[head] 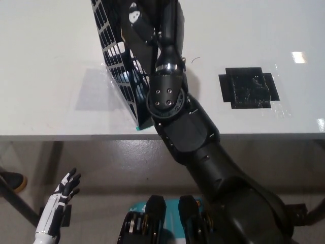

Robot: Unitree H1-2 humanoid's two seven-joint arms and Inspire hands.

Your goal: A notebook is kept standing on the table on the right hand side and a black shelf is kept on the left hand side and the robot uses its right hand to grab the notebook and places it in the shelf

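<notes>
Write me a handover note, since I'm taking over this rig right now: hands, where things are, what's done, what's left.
Right hand: over the black shelf, shut on the notebook, which is dark and hard to tell from the hand.
Left hand: resting below the table's edge at lower left, open, holding nothing.
Black tape patch on the white table, right side: bare.
Done: notebook lifted and carried across to the shelf.
Left: lower it into the shelf, release, pull the right arm back.
</notes>
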